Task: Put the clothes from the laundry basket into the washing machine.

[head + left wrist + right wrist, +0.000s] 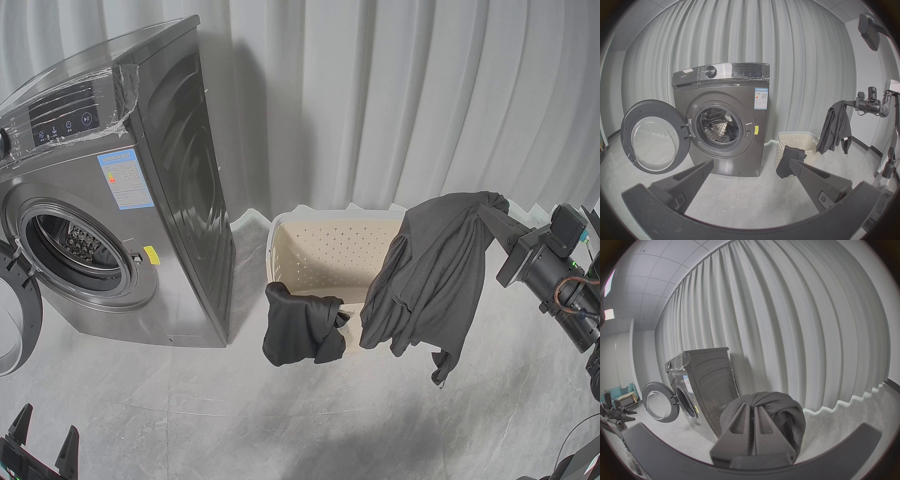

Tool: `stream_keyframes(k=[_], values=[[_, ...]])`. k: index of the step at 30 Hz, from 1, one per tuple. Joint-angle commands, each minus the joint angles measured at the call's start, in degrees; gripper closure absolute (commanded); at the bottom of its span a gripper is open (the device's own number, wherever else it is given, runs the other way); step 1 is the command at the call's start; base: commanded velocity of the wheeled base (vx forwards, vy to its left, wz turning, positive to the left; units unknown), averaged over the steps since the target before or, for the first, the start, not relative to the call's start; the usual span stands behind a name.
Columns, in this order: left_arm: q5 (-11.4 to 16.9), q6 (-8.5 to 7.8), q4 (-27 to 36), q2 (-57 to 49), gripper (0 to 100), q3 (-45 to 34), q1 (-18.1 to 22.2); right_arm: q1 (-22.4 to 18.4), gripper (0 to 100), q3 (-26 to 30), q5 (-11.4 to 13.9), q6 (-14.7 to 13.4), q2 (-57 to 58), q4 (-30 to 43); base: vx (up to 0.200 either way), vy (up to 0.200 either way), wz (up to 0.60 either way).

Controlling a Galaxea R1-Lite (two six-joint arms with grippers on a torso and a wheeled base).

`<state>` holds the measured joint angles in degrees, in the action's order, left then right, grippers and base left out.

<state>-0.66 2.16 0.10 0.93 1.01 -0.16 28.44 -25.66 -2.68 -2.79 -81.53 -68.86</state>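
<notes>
Three dark garments in view, one of them inside the washing machine's drum. Right claw [492,214] is clenched on the 1st, a dark grey shirt [431,281]: fingers pressed tight together w/ a wad of cloth bunched round the tips. Rest of the shirt hangs loose in folds, held up in the air over the right end of the laundry basket [337,250]. Its lowest tail dangles in front of the basket's right corner, and the left wrist view shows it clear of the floor [219,400]. 2nd garment, a black cloth [300,325], is draped over the basket's front rim near the left corner, most of it hanging down the outside, a bit tucked inside. Basket is cream plastic w/ small star-shaped holes. It stands on the floor just right of the washing machine [181,187], w/ its back near the white curtain [406,94]. Machine is a grey front-loader w/ plastic film over the control panel. Its round door [15,312] is swung wide open toward the robot's left, leaving the drum [78,244] mouth exposed. Left claw [45,432] is released, both fingers spread wide w/ nothing btwn them. It sits low on the robot's left, facing the machine's front, well apart from the basket, all the garments & the right claw.
</notes>
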Motion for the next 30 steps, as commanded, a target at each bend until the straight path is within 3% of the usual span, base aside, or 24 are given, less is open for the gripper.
stream_keyframes(k=[1, 30], values=[[0.0, 0.04, 0.0, -0.8, 0, -0.9, 0.0, 0.1, 100, 0.0, 0.0, -0.1, 0.2, 0.2, 0.0, 0.2, 0.0], [0.0, 0.22, 0.1, -0.8, 0, -0.8, 0.0, 0.2, 100, 0.0, -0.1, -1.8, -0.3, 0.1, 0.0, 0.2, 0.0]])
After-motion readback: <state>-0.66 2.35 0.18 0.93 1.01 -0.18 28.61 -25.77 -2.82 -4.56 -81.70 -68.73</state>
